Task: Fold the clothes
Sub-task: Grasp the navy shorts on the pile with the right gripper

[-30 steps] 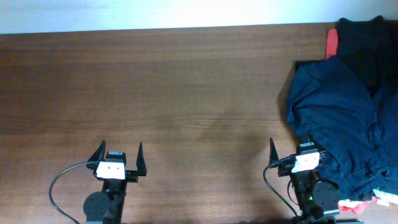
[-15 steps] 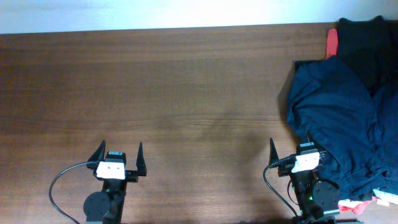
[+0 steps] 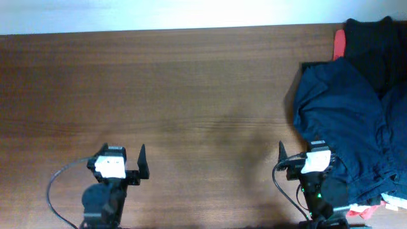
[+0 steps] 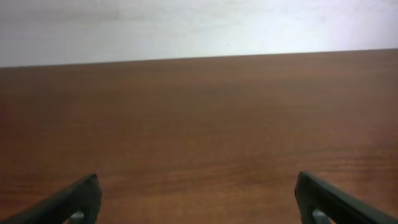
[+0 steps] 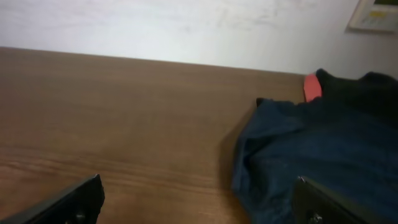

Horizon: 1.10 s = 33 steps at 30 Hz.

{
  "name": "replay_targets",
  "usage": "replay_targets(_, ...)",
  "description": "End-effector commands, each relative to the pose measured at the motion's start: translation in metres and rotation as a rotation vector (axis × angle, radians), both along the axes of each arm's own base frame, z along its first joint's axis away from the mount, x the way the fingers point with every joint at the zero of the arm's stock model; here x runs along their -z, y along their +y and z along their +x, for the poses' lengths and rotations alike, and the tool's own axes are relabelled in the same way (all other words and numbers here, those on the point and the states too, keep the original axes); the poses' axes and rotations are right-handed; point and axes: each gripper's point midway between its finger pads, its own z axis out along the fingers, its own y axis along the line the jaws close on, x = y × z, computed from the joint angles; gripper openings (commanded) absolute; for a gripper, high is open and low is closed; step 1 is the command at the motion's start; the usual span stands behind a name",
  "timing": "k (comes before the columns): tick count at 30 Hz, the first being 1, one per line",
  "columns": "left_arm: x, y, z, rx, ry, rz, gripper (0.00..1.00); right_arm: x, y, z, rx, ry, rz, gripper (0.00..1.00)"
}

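Note:
The dark navy blue shorts (image 3: 346, 121) lie crumpled at the table's right side, part of a pile; they also show in the right wrist view (image 5: 311, 162). My right gripper (image 3: 299, 152) is open and empty at the front edge, its right finger just beside the shorts' lower left edge. Between its fingers (image 5: 196, 196) I see bare wood and the shorts' edge. My left gripper (image 3: 124, 154) is open and empty at the front left, far from the shorts. Its fingers (image 4: 199, 196) frame bare table.
A black garment (image 3: 372, 44) lies at the back right above the shorts, with a red cloth (image 3: 339, 43) peeking out beside it. More pinkish cloth (image 3: 365, 210) shows at the front right corner. The brown wooden table (image 3: 178, 95) stretches left and centre.
The left arm has turned a little. The right arm has edged slightly right and nearer. The shorts have not moved.

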Motion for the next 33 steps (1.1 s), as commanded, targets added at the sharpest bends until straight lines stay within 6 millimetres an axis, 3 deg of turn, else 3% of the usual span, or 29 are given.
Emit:
replay_targets(1,-0.021,0.001,0.009,-0.013,0.062,-0.007,0.99,-0.031,-0.004,0.007,0.03,0.021,0.005,0.99)
replay_targets(7,-0.029,-0.001,0.03,-0.013,0.258,0.005,0.99,-0.048,-0.007,0.035,0.053,0.223,-0.019,0.99)
replay_targets(11,-0.031,-0.001,0.044,-0.013,0.368,0.012,0.99,-0.045,-0.027,0.06,0.122,0.417,-0.019,0.99)
replay_targets(13,-0.031,-0.003,0.05,-0.009,0.418,0.013,0.99,-0.039,-0.041,0.074,0.157,0.531,-0.004,0.99)
replay_targets(17,-0.03,-0.005,0.062,-0.001,0.474,0.012,0.99,-0.024,-0.047,0.105,0.137,0.669,0.048,0.99)
replay_targets(20,-0.022,-0.007,0.065,0.011,0.498,0.007,0.99,0.012,-0.049,0.134,0.134,0.718,0.051,1.0)
replay_targets(24,-0.023,-0.01,0.066,0.025,0.494,-0.001,0.99,0.068,-0.051,0.15,0.133,0.823,0.055,0.84)
replay_targets(28,-0.023,-0.01,0.066,0.025,0.494,-0.001,0.99,0.105,-0.052,0.16,0.148,0.873,0.077,0.71)
replay_targets(33,-0.023,-0.01,0.066,0.025,0.495,-0.001,0.99,0.119,-0.053,0.175,0.165,0.846,0.1,0.38)
